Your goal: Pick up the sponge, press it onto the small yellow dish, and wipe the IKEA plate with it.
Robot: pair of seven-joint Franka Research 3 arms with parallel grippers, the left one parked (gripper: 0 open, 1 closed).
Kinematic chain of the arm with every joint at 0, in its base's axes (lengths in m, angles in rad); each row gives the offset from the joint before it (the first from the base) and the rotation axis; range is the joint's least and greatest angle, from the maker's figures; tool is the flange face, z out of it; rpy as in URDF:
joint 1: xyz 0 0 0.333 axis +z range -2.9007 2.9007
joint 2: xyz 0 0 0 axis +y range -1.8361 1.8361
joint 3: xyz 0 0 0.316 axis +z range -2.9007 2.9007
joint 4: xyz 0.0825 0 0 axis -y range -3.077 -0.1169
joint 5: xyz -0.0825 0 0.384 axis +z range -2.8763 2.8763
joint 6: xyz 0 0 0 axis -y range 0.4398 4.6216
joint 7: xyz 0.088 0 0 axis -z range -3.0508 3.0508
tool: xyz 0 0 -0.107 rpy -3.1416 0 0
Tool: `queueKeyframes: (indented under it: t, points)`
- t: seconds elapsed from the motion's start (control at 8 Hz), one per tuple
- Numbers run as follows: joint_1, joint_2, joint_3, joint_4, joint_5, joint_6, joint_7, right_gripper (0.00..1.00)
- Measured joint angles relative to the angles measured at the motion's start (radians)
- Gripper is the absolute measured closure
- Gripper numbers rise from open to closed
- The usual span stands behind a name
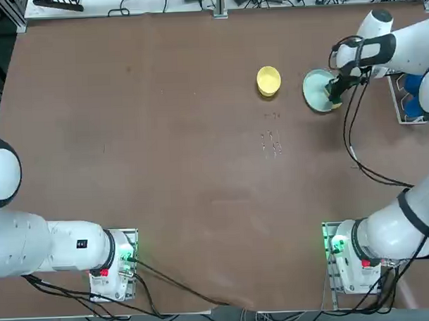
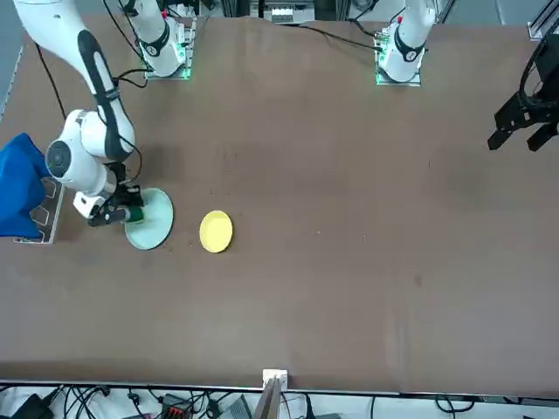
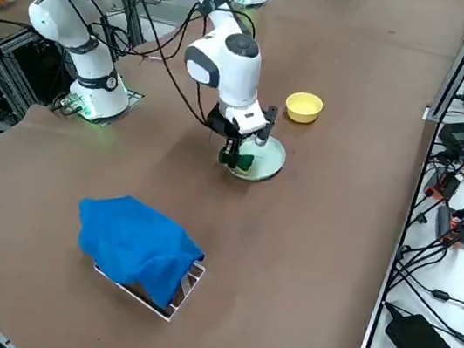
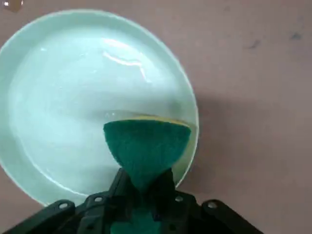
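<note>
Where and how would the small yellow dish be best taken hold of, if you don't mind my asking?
I'd pinch the rim of the small yellow dish from above, on the side away from the IKEA plate: it stands upright and open, with its wall raised. The right gripper, over the plate, would first need to release the sponge.

Brown table [image 1: 186, 168]: yellow dish [image 1: 269, 81] near mint plate [image 1: 314, 93]; wire rack [image 3: 170, 315] under blue cloth [image 3: 137, 243].
</note>
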Motion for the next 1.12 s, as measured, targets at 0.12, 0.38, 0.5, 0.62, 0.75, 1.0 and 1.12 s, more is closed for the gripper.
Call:
queueKeyframes:
  t: [0.12,0.38,0.5,0.62,0.75,1.0,1.12]
  points:
    - [0.0,0.027,0.001,0.034,0.0,0.0,-0.007,0.79]
    - [0.0,0.092,0.012,0.109,0.0,0.0,-0.01,0.79]
    - [0.002,0.112,0.025,0.141,0.0,-0.001,-0.009,0.79]
    - [0.004,0.124,0.045,0.164,0.002,-0.002,-0.005,0.79]
    - [0.009,0.132,0.062,0.177,0.002,-0.002,0.012,0.79]
    - [0.035,0.136,0.074,0.183,0.002,-0.002,0.066,0.79]
    - [0.051,0.135,0.074,0.183,0.002,-0.01,0.087,0.79]
